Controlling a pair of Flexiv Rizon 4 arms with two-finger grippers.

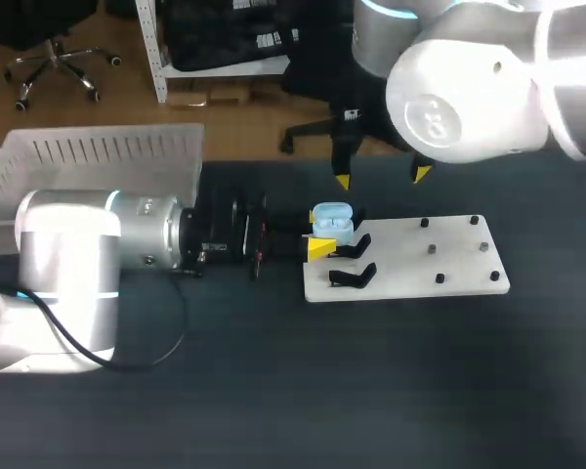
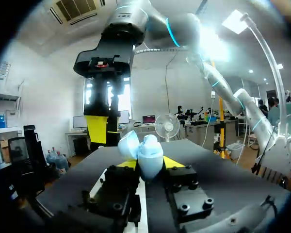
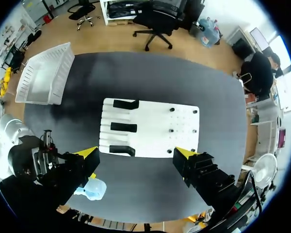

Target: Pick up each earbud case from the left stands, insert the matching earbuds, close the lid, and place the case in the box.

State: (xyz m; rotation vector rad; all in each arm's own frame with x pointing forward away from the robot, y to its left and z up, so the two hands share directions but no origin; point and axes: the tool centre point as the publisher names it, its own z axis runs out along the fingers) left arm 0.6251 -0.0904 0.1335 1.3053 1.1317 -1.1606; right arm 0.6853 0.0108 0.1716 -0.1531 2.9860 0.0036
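My left gripper (image 1: pixel 324 233) is shut on a light-blue earbud case (image 1: pixel 332 221) with its lid standing open, at the left edge of the white board (image 1: pixel 410 283). In the left wrist view the case (image 2: pixel 148 154) sits between the yellow tips of that gripper (image 2: pixel 149 165). My right gripper (image 1: pixel 383 177) hangs open above the board's far edge, with nothing in it. From the right wrist view the open right gripper (image 3: pixel 136 154) looks down on the board (image 3: pixel 155 121), and the case (image 3: pixel 92 188) lies beside one finger. Small dark pegs (image 1: pixel 433 249) dot the board's right half.
Two black stands (image 1: pixel 354 277) are seen on the board's left side in the head view; the right wrist view has three (image 3: pixel 123 127). A white slatted box (image 1: pixel 98 156) stands at the table's far left. My right arm's gripper (image 2: pixel 104 97) hangs just past the case.
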